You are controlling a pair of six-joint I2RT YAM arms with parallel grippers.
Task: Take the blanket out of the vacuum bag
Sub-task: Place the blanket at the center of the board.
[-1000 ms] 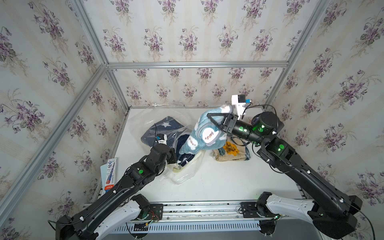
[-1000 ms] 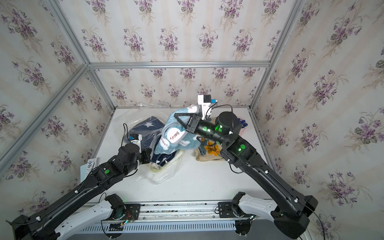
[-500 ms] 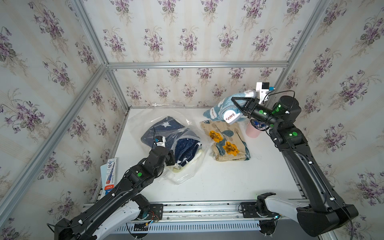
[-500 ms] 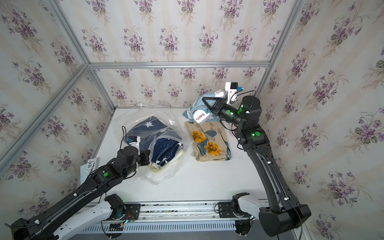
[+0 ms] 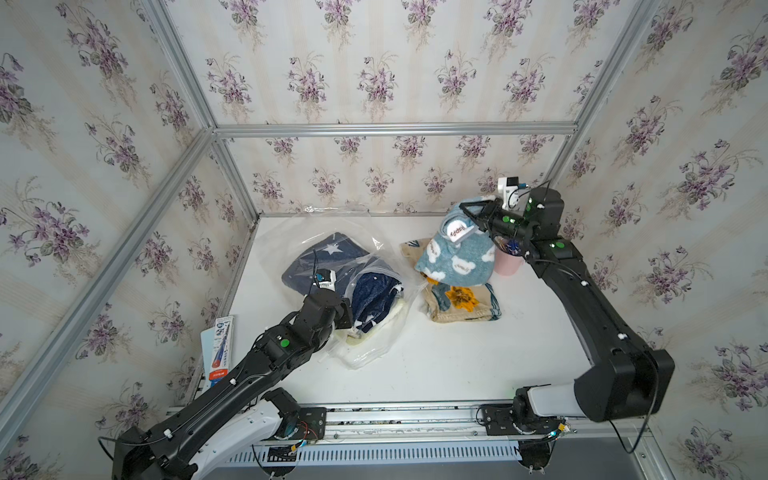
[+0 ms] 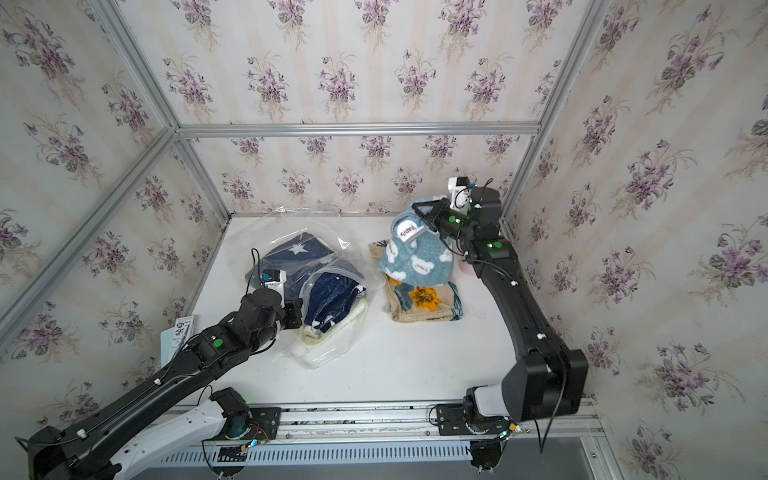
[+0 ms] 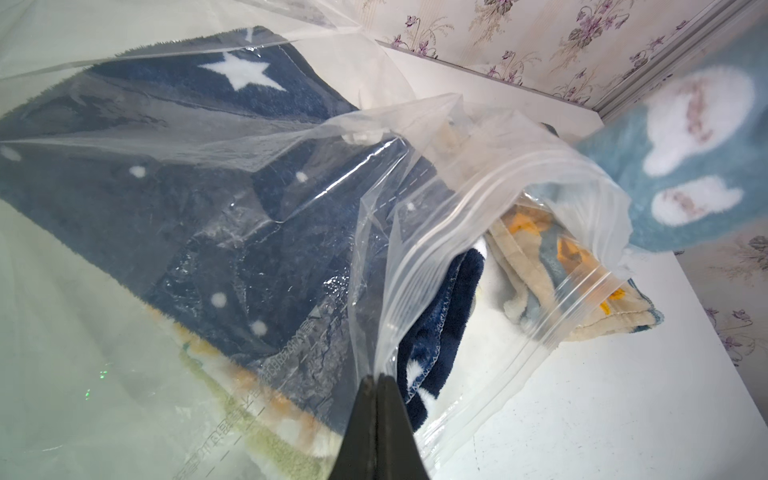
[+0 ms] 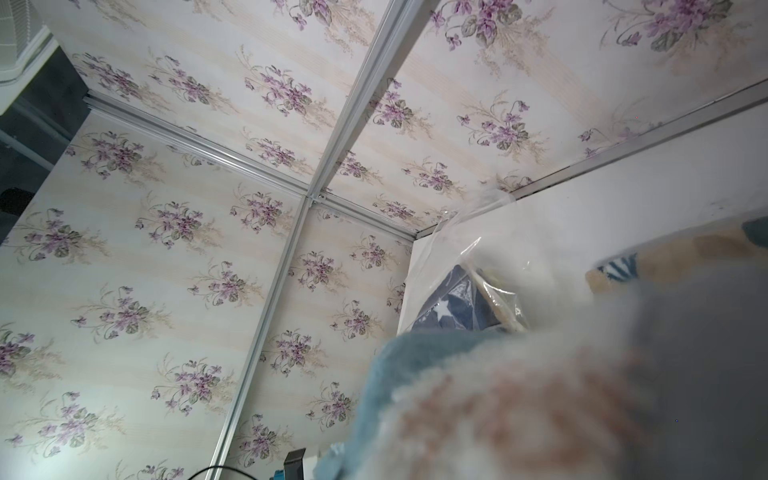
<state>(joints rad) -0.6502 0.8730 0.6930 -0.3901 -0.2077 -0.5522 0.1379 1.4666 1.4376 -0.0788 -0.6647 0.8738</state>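
Swung clear of the crinkly transparent vacuum bag [image 5: 365, 253], the limp, light teal fleece blanket [image 5: 459, 259] hangs above the beige floral towel [image 5: 463, 305], pinched at a fold by my right gripper [image 5: 467, 216], while my left gripper [image 7: 376, 380] nips the bag's slippery zip rim.

Clear, glossy, crinkled plastic vacuum bag [image 5: 376, 249], left of centre, over a fuzzy navy fleece blanket [image 7: 166, 187]. At upper right, a plush teal blanket [image 5: 461, 257] above soft beige floral cloth [image 5: 461, 305]. Smooth matt white desk [image 5: 457, 365]; brushed metal frame bars [image 5: 395, 129]; matt floral wallpaper [image 5: 374, 62].
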